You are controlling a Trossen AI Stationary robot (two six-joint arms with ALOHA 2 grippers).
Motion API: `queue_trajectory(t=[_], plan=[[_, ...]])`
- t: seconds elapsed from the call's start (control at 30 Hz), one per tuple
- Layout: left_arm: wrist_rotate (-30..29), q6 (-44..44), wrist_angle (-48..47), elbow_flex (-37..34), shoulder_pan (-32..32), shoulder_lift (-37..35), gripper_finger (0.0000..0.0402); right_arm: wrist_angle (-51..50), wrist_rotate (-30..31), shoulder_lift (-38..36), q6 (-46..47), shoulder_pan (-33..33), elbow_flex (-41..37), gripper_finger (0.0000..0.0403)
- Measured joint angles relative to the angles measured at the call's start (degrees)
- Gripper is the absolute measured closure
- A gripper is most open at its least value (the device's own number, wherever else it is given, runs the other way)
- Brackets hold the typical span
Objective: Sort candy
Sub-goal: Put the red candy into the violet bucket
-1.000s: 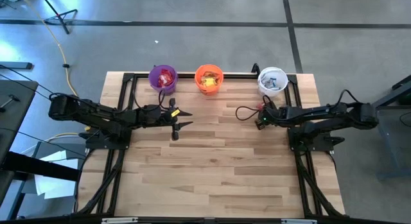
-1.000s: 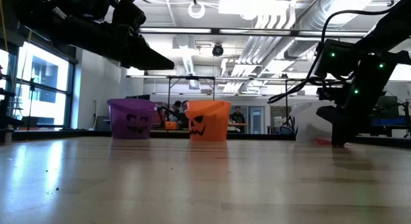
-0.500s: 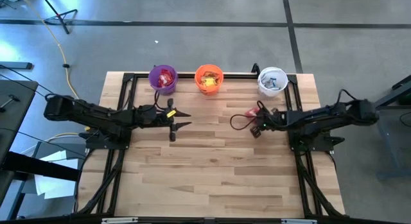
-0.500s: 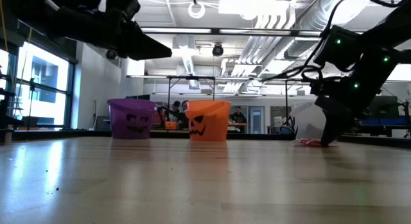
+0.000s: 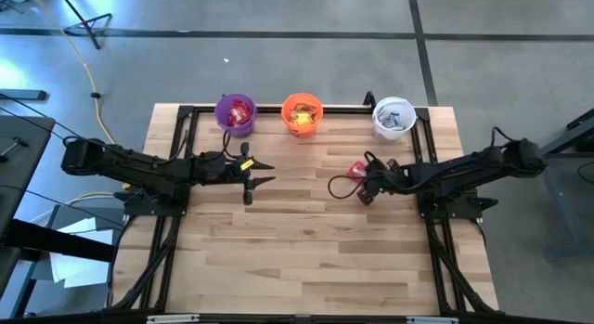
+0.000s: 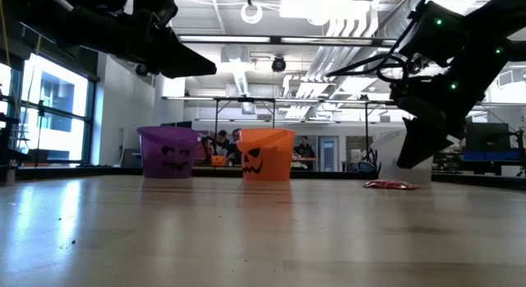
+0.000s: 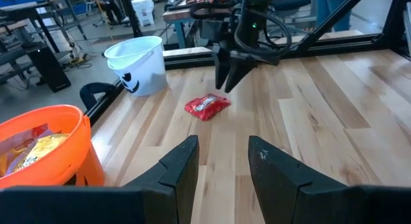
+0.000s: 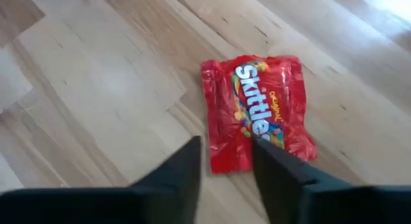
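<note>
Pale wooden bench: one red flat Skittles packet lies at two o'clock. Right gripper hovers just beside it, fingers slightly apart, empty. Best approach: centre over packet, descend. Left gripper waits, fingers apart.

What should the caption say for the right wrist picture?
Right gripper open above a red Skittles packet lying flat on the wooden table.

Bright overhead lighting; the table shows glare, and arms appear as backlit silhouettes.
</note>
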Motion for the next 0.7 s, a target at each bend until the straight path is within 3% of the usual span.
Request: queue_trajectory(t=[0.17, 0.3, 0.43, 0.7], plan=[[0.02, 0.00, 0.00, 0.00, 0.00, 0.00, 0.0280, -1.66, 4.74, 1.53, 0.16, 0.41, 0.02, 0.0185], [0.02, -0.02, 0.00, 0.00, -0.11, 0.02, 0.0280, -0.45, 7.77, 4.33, -2.46, 0.23, 0.02, 0.0134], [0.04, 0.00, -0.11, 0.00, -0.99, 0.02, 0.0280, 0.65, 5.56, 7.82, -2.54, 0.06, 0.03, 0.0118], [-0.38, 0.48, -0.22, 0.00, -2.62, 0.04, 0.0280, 5.19, 6.75, 12.23, -2.67, 0.06, -1.69, 0.0120]])
